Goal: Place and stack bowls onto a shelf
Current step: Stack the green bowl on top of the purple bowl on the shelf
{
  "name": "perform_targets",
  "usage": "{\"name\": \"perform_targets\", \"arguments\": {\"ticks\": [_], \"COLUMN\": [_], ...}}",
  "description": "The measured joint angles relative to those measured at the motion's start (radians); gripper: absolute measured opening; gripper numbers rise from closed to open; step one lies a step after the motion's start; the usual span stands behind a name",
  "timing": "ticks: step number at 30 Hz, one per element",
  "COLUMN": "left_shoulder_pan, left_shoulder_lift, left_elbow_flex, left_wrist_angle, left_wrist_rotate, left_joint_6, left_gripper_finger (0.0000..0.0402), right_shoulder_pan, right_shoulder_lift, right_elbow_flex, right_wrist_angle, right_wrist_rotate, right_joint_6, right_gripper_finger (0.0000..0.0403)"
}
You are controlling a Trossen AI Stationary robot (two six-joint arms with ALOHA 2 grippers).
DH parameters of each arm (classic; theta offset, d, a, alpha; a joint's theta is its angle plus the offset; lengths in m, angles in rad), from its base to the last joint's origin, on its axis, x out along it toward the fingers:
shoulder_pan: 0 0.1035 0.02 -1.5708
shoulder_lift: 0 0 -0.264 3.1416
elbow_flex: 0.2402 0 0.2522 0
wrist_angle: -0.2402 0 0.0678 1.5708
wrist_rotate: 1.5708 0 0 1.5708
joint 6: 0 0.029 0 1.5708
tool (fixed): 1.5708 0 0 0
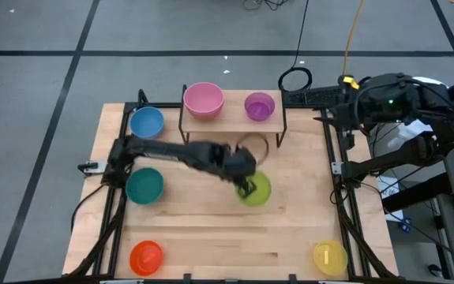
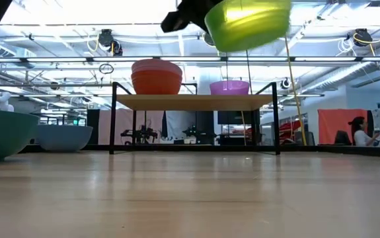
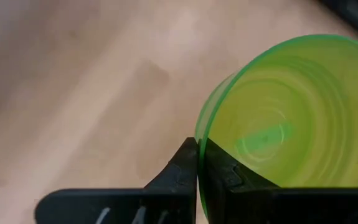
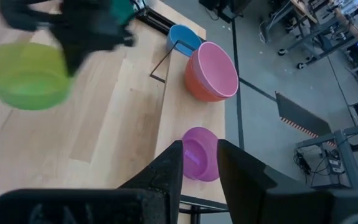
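A green bowl (image 1: pixel 258 192) hangs in the air over the table's middle, in front of the shelf (image 1: pixel 230 120), with my left gripper (image 1: pixel 246 188) shut on it. On the shelf stand a pink bowl (image 1: pixel 204 100) nested in a red one (image 2: pixel 156 82) and a purple bowl (image 1: pixel 260 106). My right gripper (image 4: pixel 198 165) waits open and high over the table's far right part, with nothing between its fingers. My left gripper pinches the green bowl's rim (image 3: pixel 198 134) with one finger inside the bowl and one outside. The fingers slant down from the table's left. The bowl hangs lifted clear of the table (image 2: pixel 246 23), slightly tilted, its opening up.
On the table stand a blue bowl (image 1: pixel 147 122) at the far left, a teal bowl (image 1: pixel 144 186) at the left, an orange bowl (image 1: pixel 146 256) at the near left and a yellow bowl (image 1: pixel 329 256) at the near right. A black frame (image 1: pixel 339 170) edges the table.
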Motion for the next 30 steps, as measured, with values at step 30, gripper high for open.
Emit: {"name": "perform_targets", "arguments": {"ticks": [30], "left_shoulder_pan": [0.591], "left_shoulder_lift": [-0.225], "left_elbow_flex": [0.001], "left_wrist_angle": [0.322], "left_wrist_rotate": [0.281], "left_joint_6": [0.399], "left_gripper_finger": [0.0004], "right_shoulder_pan": [-0.005], "right_shoulder_lift": [0.015], "right_elbow_flex": [0.000], "right_wrist_angle": [0.030], "right_wrist_rotate": [0.187], "right_joint_6": [0.051], "right_gripper_finger": [0.0091]}}
